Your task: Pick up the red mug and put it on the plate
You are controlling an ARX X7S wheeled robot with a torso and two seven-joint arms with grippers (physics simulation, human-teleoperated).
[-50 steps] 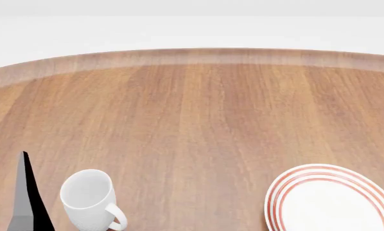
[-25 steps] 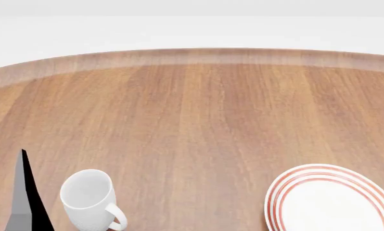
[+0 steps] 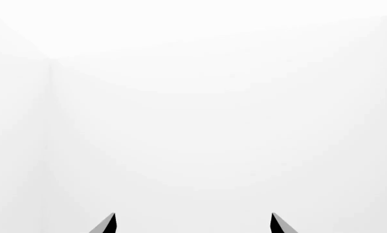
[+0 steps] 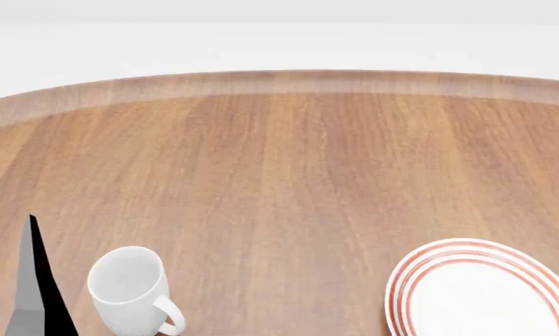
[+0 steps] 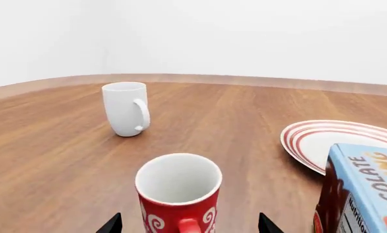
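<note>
The red mug with white swirls stands upright on the wooden table, its handle turned toward the right wrist camera. My right gripper is open, one fingertip on each side of the mug and apart from it. The plate, white with red rings, lies beyond the mug; the head view shows the plate at the lower right. The red mug is out of the head view. My left gripper is open, facing only a white wall; one of its fingers pokes up at the head view's lower left.
A plain white mug stands beside the left finger; the right wrist view shows this white mug farther back. A blue and red chocolate box stands close beside the red mug, in front of the plate. The round table's far edge curves across.
The left finger has crept slightly upward in the head view. The white mug and plate have not moved.
</note>
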